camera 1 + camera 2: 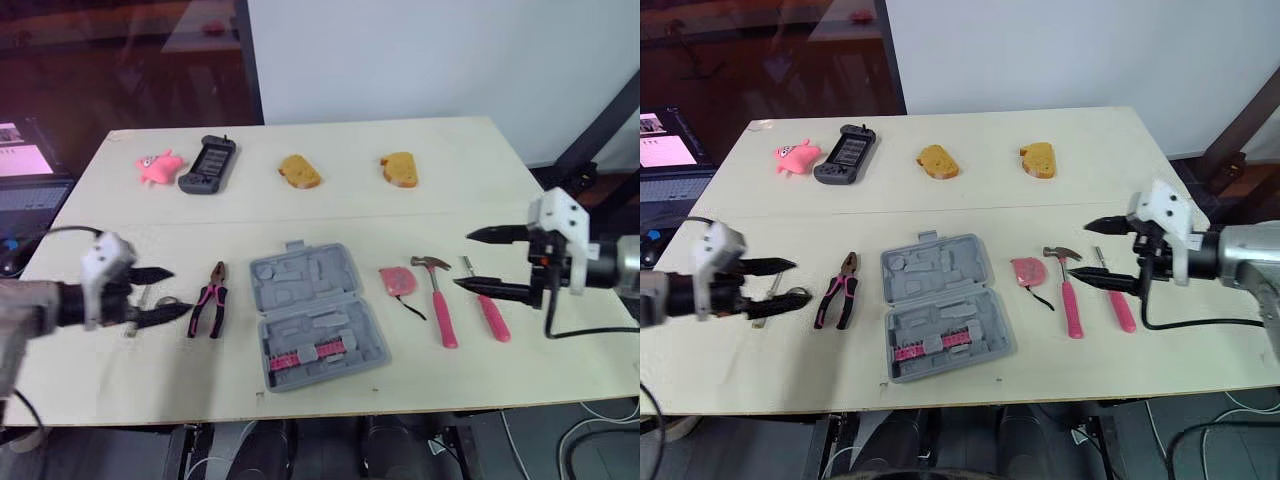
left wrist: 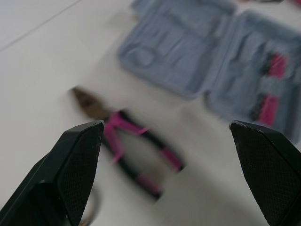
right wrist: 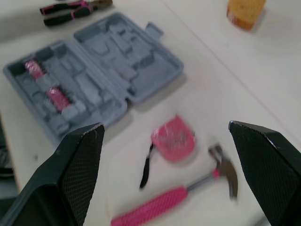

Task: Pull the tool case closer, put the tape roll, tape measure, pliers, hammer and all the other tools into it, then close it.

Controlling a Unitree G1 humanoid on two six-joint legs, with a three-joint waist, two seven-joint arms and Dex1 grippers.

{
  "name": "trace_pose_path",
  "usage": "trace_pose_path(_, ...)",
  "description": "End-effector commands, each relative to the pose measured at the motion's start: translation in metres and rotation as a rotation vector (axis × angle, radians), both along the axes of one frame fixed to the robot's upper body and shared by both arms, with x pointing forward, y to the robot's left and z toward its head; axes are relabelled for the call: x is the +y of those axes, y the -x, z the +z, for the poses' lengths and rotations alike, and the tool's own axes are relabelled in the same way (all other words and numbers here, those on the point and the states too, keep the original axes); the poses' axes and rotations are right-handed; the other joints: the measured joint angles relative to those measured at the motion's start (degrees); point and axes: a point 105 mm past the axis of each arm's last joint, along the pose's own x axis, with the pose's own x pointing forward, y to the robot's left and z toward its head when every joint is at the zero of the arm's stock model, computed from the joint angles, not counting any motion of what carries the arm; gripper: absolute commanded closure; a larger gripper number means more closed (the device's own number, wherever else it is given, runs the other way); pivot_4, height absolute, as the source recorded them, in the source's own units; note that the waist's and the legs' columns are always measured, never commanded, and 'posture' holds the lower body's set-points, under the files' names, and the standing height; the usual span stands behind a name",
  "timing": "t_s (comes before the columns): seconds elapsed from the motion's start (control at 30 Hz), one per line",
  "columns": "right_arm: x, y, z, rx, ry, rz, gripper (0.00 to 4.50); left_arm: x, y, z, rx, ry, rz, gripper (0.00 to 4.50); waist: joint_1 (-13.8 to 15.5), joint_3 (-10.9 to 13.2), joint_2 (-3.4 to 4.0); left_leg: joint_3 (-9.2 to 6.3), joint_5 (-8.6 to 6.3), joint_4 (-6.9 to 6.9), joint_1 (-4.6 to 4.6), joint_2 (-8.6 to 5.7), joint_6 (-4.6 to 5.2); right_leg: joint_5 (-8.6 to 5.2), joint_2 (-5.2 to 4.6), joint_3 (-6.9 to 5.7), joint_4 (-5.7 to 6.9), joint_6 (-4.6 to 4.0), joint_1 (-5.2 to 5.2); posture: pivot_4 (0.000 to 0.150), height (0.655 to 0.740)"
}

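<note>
Tabletop (image 1: 560,370): tools lie loose on its front half.
Tool case (image 1: 315,315): open flat, mid-table near the front edge, only pink bits seated inside. I judge packing and closing are still to do.
Hammer (image 1: 440,305), tape measure (image 1: 397,280): right of the case, near my right pincer (image 1: 465,260), which is spread and empty.
Pliers (image 1: 208,300): left of the case, beside my left pincer (image 1: 175,293), also spread and empty.
Views: my right wrist camera shows the tape measure's dark strap clearly; the head views add bread (image 1: 299,171) by the far edge.

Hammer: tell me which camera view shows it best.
Left eye view: the hammer lies whole and unobstructed, head to handle end, beside the tape measure. The right eye view shows the same. The right wrist view shows its head and pink handle from close by.
</note>
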Motion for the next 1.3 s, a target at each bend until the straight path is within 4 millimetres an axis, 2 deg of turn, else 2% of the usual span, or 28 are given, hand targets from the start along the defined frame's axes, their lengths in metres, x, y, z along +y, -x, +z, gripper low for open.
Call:
trace_pose_path(0.03,0.021,-0.003,0.005,-0.064,-0.004,0.018,0.00,-0.021,0.000,0.000,-0.040,-0.037,0.055,0.02,0.08,0.00,0.00,-0.01,0.00,0.00,0.00,0.00,0.00,0.00,0.00,0.00,0.00,0.00,0.00,0.150,0.7400)
trace_pose_path(0.17,0.039,-0.013,-0.010,-0.015,0.022,0.047,0.00,-0.051,0.013,-0.021,-0.026,-0.019,0.012,0.02,-0.04,-0.01,0.02,0.03,0.00,0.02,0.01,-0.04,0.00,0.00,0.01,-0.03,-0.01,0.00,0.02,0.150,0.7400)
trace_pose_path(0.27,0.048,-0.020,-0.021,0.024,0.033,0.074,0.00,-0.053,0.015,-0.032,0.010,-0.013,0.025,0.02,0.01,-0.01,-0.02,0.07,0.00,0.04,0.02,-0.06,0.00,0.00,0.03,0.01,-0.03,-0.02,0.03,0.150,0.7400)
trace_pose_path(0.3,0.051,-0.023,-0.028,0.032,0.051,0.085,0.60,-0.052,0.014,-0.036,0.019,-0.016,0.040,0.25,0.04,-0.01,-0.01,0.05,0.00,0.04,0.02,-0.05,0.00,0.00,0.04,-0.01,-0.03,-0.02,0.03,0.150,0.7400)
trace_pose_path(0.37,0.054,-0.029,-0.040,0.034,0.097,0.108,1.36,-0.052,0.008,-0.038,-0.040,-0.046,0.055,0.84,0.18,-0.01,0.00,0.02,0.00,0.04,0.03,-0.04,0.00,-0.01,0.08,-0.04,-0.01,-0.03,0.02,0.150,0.7400)
trace_pose_path(0.47,0.050,-0.040,-0.062,0.012,0.190,0.129,2.86,-0.057,0.004,-0.045,-0.057,-0.057,0.082,2.34,0.23,-0.02,-0.01,0.04,0.00,0.05,0.02,-0.12,0.00,-0.01,0.08,-0.07,-0.05,-0.03,0.05,0.150,0.7400)
trace_pose_path(0.57,0.049,-0.049,-0.073,-0.002,0.202,0.141,4.47,-0.057,0.001,-0.052,-0.043,-0.058,0.127,4.01,0.07,-0.01,-0.03,0.05,-0.01,0.09,0.01,-0.16,0.03,0.00,0.08,-0.04,-0.12,-0.01,0.10,0.150,0.7400)
trace_pose_path(0.6,0.049,-0.051,-0.077,-0.009,0.217,0.154,4.50,-0.057,0.001,-0.056,-0.030,-0.063,0.133,4.47,0.06,-0.01,-0.03,0.05,-0.01,0.09,0.01,-0.15,0.03,0.00,0.08,-0.04,-0.09,-0.01,0.06,0.150,0.7400)
trace_pose_path(0.7,0.058,-0.063,-0.090,-0.003,0.260,0.171,4.50,-0.060,0.001,-0.074,0.012,-0.068,0.147,4.47,-0.34,-0.02,0.00,0.04,0.01,0.05,0.06,-0.07,-0.01,0.01,0.20,-0.03,0.00,-0.01,0.04,0.150,0.7400)
trace_pose_path(0.8,0.063,-0.073,-0.098,0.004,0.295,0.169,4.50,-0.062,-0.009,-0.085,0.026,-0.056,0.179,4.47,-0.17,-0.02,0.01,0.03,0.02,0.04,0.10,-0.03,-0.02,0.01,0.26,-0.02,0.04,-0.01,0.05,0.150,0.7400)
trace_pose_path(0.97,0.074,-0.083,-0.111,0.040,0.275,0.158,4.50,-0.074,-0.020,-0.085,-0.009,-0.057,0.157,4.47,0.14,-0.02,-0.01,-0.04,0.03,0.08,0.05,-0.10,-0.05,0.02,0.25,-0.03,0.03,-0.01,0.06,0.150,0.7400)
trace_pose_path(1.17,0.080,-0.081,-0.128,0.088,0.289,0.184,4.50,-0.084,-0.020,-0.089,-0.007,-0.051,0.137,4.47,-0.07,-0.03,-0.01,-0.04,0.04,0.04,0.05,-0.09,-0.06,0.03,0.26,-0.03,0.05,-0.01,0.02,0.150,0.7400)
trace_pose_path(1.3,0.092,-0.077,-0.135,0.102,0.271,0.227,4.50,-0.081,-0.022,-0.092,-0.012,-0.077,0.144,4.47,-0.21,-0.03,-0.01,-0.04,0.04,0.04,0.07,-0.06,-0.07,0.03,0.29,-0.02,0.06,-0.01,0.02,0.150,0.7400)
